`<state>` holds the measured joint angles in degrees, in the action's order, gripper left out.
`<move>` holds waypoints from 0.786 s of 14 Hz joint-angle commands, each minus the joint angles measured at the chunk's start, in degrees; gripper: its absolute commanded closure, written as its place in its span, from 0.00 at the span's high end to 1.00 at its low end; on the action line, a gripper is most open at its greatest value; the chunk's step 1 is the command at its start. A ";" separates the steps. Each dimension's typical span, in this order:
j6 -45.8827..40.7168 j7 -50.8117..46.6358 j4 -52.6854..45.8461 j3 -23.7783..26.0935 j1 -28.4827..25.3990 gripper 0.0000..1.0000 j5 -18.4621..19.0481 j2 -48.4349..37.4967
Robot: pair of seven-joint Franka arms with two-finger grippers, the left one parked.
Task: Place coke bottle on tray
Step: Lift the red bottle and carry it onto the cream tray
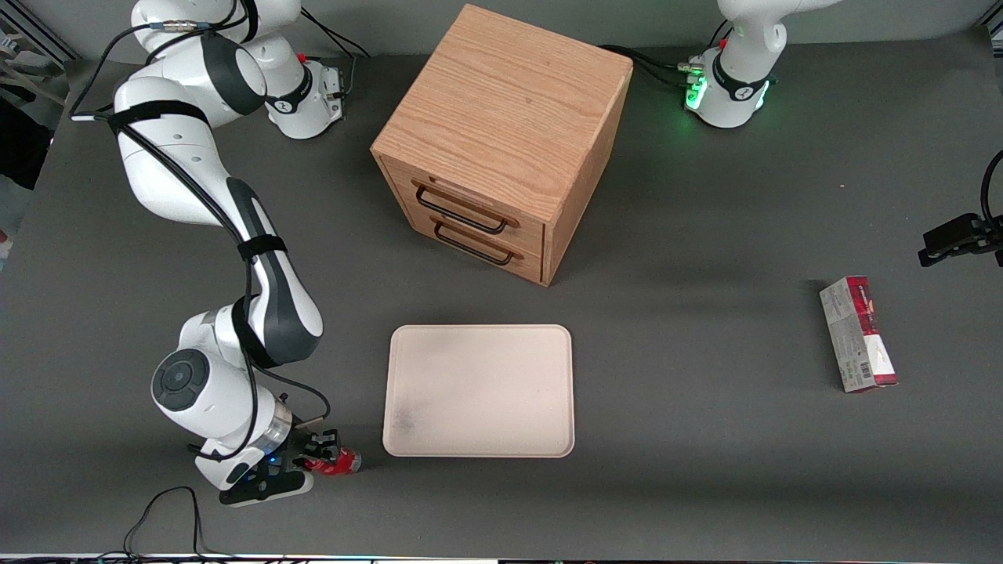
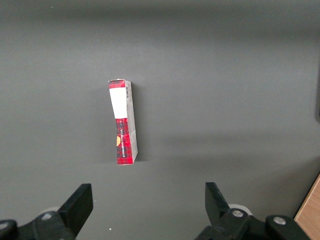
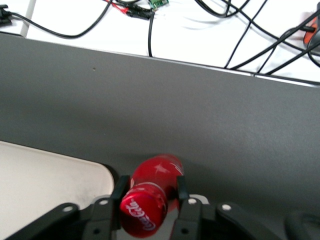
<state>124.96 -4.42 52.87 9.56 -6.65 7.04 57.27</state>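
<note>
The coke bottle [image 1: 338, 464] is a tiny red bottle held up above the table, beside the near corner of the tray [image 1: 479, 389] toward the working arm's end. My right gripper [image 1: 320, 453] holds it, and both fingers press against the bottle's sides. In the right wrist view the bottle [image 3: 150, 197] sits between the two black fingers [image 3: 120, 192] with its red cap facing the camera. The gripper [image 3: 149, 190] is shut on it. The cream-white tray's corner [image 3: 45, 185] shows beside the bottle; the tray holds nothing.
A wooden drawer cabinet [image 1: 501, 141] stands farther from the front camera than the tray. A red-and-grey carton [image 1: 858, 333] lies toward the parked arm's end and shows in the left wrist view [image 2: 123, 122]. The table's near edge with cables [image 3: 150, 30] is close to the bottle.
</note>
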 commanded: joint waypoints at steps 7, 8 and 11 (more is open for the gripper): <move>-14.63 -6.48 -0.48 -0.07 0.67 0.00 0.96 -11.72; -17.01 -6.48 -0.31 -0.07 0.67 0.00 0.96 -13.74; -21.95 -10.85 -0.22 0.37 -0.03 0.00 0.87 -18.32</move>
<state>104.73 -10.45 50.65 9.50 -6.15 7.05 42.74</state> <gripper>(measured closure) 0.634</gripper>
